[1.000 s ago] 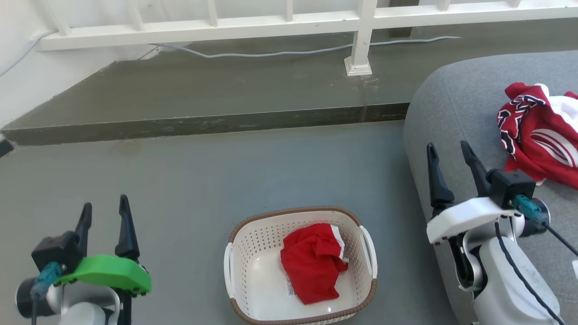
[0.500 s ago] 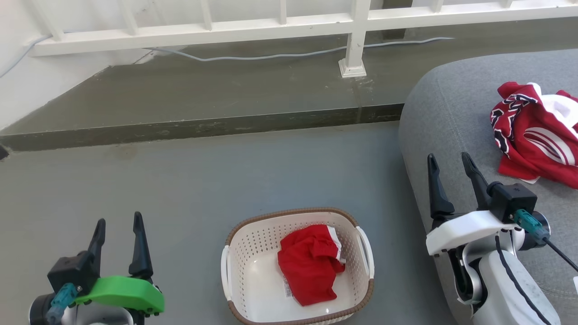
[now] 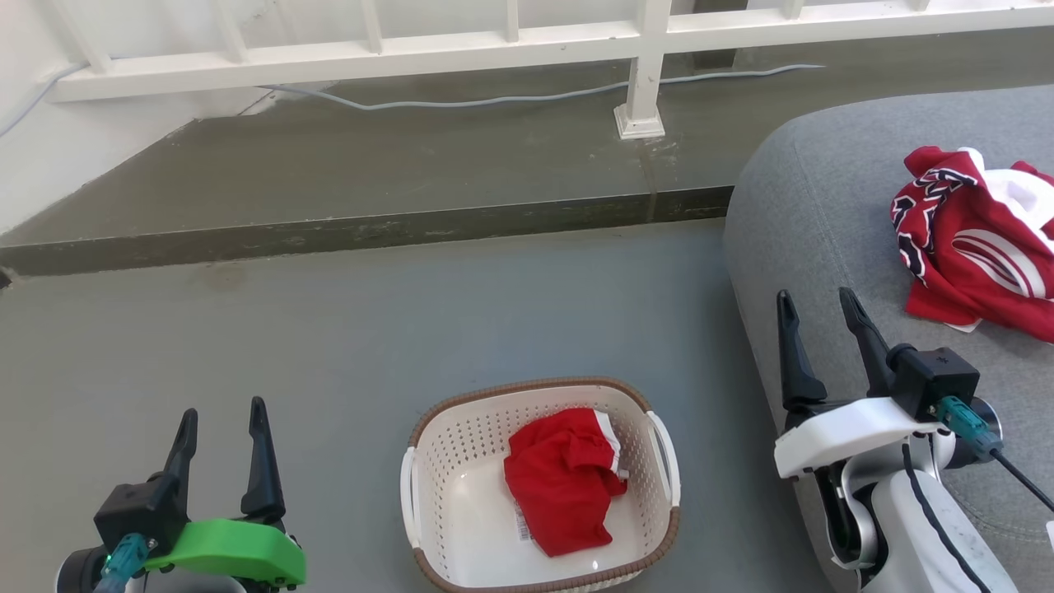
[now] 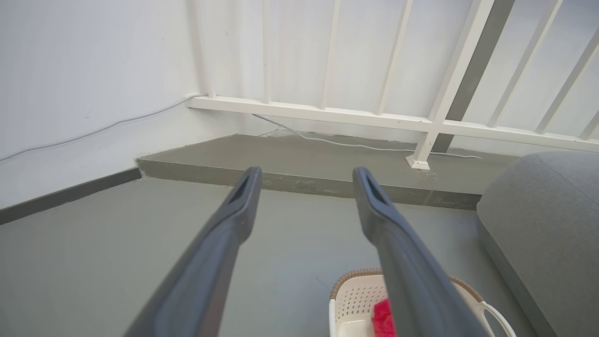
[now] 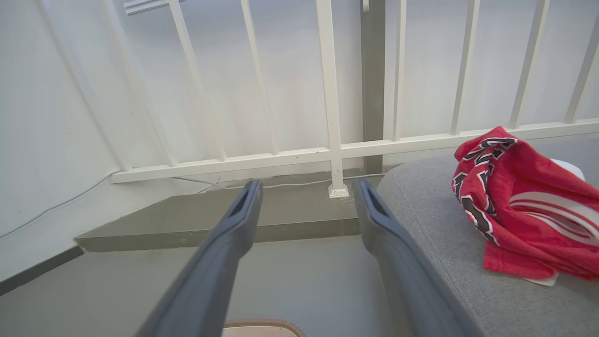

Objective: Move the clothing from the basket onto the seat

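Lying crumpled in the right half of the cream perforated laundry basket (image 3: 461,461), a red sports garment (image 3: 564,494) is waiting to be lifted, its white trim (image 3: 611,441) showing along the edge nearest the basket's right handle (image 3: 664,449). The basket is sitting on the grey floor (image 3: 329,346), just beside the rounded corner of the grey sofa (image 3: 823,206), where a second red garment (image 3: 972,247) with white stripes and black-and-white lettering is already lying in a loose heap. The left gripper (image 3: 224,407) is hovering low to the left of the basket and the right gripper (image 3: 813,293) is hanging over the sofa's edge to the basket's right; both are standing with their fingers apart and holding nothing. Judging from its folds, the garment in the basket is looking light, thin and limp, so it is likely going to sag and trail from whatever point is pinched rather than come up as one piece. The raised bunch of fabric near the middle of the heap is offering the best hold, since closing on a thick fold there is probably going to gather several layers at once. A grip on a flat single layer or on the smooth trim is risking a slip, and the light basket is likely going to shift or tip if a hanging hem is catching on its brown rim (image 3: 527,385) during the lift.
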### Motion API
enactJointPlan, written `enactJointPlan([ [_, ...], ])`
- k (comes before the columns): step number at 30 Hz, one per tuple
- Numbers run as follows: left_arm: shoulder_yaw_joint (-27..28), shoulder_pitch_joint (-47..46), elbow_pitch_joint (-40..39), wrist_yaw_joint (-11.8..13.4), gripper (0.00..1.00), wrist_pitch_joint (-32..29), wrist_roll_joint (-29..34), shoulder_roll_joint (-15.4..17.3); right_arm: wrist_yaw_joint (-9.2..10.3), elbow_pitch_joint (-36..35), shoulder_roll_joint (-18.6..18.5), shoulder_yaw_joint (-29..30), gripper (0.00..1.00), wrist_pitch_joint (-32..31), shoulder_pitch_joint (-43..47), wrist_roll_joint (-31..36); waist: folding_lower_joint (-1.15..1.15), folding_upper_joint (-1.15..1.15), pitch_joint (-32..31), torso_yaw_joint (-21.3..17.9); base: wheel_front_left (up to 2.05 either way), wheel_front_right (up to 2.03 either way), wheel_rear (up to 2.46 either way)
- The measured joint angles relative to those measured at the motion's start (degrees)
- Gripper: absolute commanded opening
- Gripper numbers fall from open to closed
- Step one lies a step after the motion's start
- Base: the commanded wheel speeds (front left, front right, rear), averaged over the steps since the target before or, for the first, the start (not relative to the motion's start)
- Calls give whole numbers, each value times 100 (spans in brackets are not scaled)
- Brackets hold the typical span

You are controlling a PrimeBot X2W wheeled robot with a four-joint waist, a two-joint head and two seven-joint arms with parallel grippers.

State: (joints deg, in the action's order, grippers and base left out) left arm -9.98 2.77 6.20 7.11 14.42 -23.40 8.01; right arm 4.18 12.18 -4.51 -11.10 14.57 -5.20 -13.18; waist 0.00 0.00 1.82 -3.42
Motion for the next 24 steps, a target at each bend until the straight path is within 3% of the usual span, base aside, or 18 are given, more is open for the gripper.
enactJointPlan([
  [24, 84, 202, -330, 0, 100, -26, 101, -107, 52, -271, 2, -25, 100, -133, 226, -7, 0, 0, 18, -34, 0, 0, 0],
])
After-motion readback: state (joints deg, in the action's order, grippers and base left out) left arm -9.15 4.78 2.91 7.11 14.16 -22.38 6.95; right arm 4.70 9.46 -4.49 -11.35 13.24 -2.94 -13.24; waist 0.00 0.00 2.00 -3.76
